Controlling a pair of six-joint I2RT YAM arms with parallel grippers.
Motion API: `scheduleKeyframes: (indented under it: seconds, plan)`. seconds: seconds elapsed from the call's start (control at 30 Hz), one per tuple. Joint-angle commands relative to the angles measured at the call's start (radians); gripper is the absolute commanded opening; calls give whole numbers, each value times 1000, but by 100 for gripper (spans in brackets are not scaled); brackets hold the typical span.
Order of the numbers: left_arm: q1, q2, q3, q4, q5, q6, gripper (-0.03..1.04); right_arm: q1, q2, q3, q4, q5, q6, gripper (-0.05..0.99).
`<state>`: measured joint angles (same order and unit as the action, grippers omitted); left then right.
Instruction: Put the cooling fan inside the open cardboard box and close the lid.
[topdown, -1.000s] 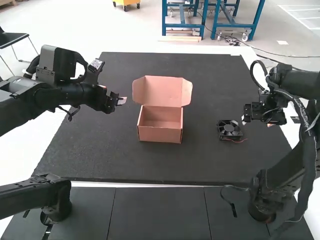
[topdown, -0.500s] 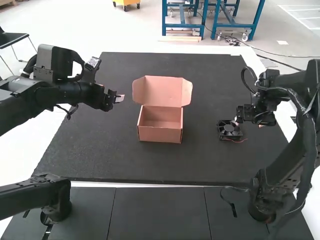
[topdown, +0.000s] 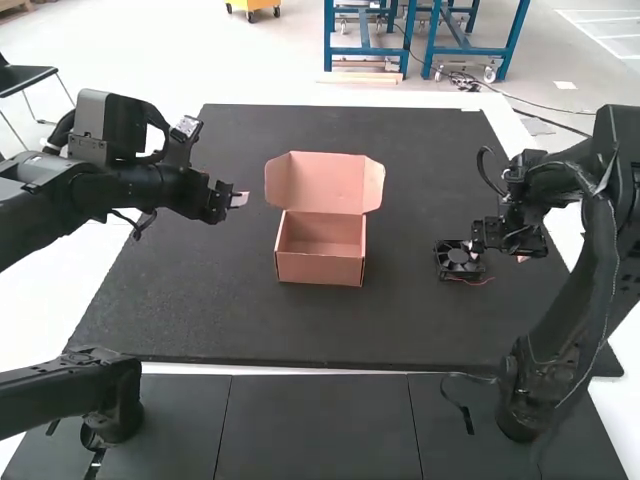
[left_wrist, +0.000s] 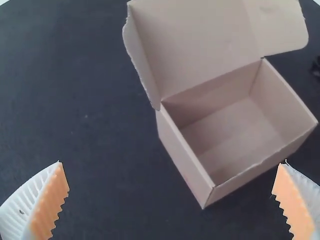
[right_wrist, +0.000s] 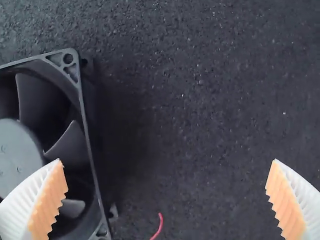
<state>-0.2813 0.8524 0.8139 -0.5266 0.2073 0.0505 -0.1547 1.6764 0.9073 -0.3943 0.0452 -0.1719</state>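
Black mat bears one box (lid up), one fan.

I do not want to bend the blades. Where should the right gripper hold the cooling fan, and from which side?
Hold the cooling fan by two opposite outer edges of its square frame, coming from above: it lies flat on the mat, blades up. The open right gripper probably must shift sideways to straddle the frame, clear of the red wire.
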Motion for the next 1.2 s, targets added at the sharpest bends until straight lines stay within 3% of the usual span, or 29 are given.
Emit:
scheduleKeyframes:
  seconds: [0.0, 0.97, 1.07, 1.17]
  plan:
    - [8, -1, 44, 4, 10, -15, 96, -6, 26, 65, -6, 18, 3, 90]
    - [7, -1, 56, 7, 10, -47, 96, 4, 154, 133, -164, 24, -23, 90]
    - [7, -3, 62, 4, 10, -52, 96, 7, 175, 136, -166, 24, -23, 87]
    - [8, -4, 64, 2, 10, -57, 96, 9, 189, 143, -172, 22, -29, 75]
